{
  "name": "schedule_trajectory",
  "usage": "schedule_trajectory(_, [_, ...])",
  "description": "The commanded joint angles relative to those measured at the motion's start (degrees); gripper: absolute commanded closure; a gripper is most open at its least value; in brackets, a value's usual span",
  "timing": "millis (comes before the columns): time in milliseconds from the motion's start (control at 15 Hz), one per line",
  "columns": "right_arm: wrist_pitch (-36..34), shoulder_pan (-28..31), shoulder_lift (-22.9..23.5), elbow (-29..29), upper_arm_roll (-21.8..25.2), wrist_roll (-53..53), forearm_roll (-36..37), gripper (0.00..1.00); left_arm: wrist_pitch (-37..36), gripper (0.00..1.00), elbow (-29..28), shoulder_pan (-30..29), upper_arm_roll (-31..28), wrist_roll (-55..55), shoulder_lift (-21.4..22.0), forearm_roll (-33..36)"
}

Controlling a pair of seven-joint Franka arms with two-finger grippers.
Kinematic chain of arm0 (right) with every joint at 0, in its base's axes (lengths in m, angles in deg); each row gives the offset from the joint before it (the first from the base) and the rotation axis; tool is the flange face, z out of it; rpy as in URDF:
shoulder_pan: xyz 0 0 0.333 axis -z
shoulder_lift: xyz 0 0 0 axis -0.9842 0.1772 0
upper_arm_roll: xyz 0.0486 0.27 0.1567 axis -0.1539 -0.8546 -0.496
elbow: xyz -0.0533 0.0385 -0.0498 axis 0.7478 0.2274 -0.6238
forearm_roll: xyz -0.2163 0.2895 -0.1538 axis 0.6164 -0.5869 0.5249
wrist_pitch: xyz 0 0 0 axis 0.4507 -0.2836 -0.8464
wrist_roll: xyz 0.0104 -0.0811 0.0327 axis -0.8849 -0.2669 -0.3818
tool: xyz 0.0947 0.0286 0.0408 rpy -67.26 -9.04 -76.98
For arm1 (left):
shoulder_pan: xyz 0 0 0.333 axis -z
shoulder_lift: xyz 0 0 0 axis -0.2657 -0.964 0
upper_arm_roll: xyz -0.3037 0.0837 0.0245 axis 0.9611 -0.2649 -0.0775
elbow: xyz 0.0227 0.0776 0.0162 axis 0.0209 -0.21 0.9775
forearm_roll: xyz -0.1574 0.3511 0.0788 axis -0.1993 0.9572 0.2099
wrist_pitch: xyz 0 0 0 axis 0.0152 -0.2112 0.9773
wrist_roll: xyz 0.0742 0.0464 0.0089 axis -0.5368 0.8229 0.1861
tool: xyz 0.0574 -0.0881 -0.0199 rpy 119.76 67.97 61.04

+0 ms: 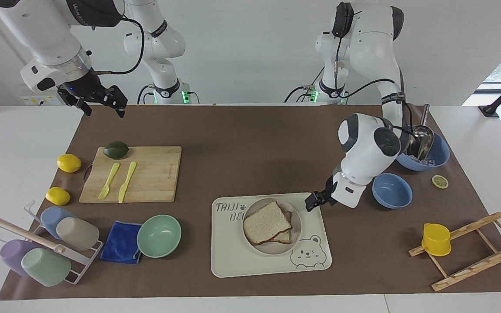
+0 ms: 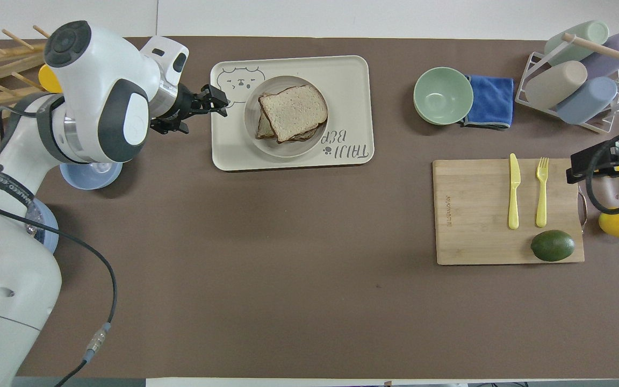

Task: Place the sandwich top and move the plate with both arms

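The tabletop (image 1: 250, 130) carries a brown mat, and the cream tray (image 1: 233, 261) with the bear drawing serves as landmark.

The left arm (image 1: 365, 148) reaches in from its end of the tabletop, and the left gripper (image 1: 312, 202) hangs over the tray's edge at that end, its fingers (image 2: 217, 102) spread open and empty, apart from the bread. The right arm (image 1: 55, 48) waits well away from the tray, near the robots; the right gripper (image 1: 102, 102) hangs over the mat's edge with its fingers open and empty.

A cutting board (image 1: 133, 174) lies well apart from the tray toward the right arm's end, nearer to the robots than the tray, with a yellow knife, a fork and an avocado on it.

The plate (image 1: 272, 248) sits on the tray, near its middle.

The mint bowl (image 1: 159, 236) stands beside the tray toward the right arm's end.

The sandwich top (image 1: 265, 221) lies on the plate, resting flat and slightly askew on the lower slice (image 1: 284, 237), whose corner shows from under it toward the left arm's end.
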Motion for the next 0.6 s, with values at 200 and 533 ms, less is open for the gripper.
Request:
schedule_trajectory(200, [0.26,0.30,-0.55,-0.78,-0.12,0.90,0.45,0.00,-10.46,0.00,-0.81,-4.71,0.08,-0.09,9.25,5.93])
schedule_trajectory(533, [0.26,0.30,-0.55,-0.78,-0.12,0.90,0.45,0.00,-19.77,0.00,-0.98,-6.12,0.08,-3.85,17.15,12.80])
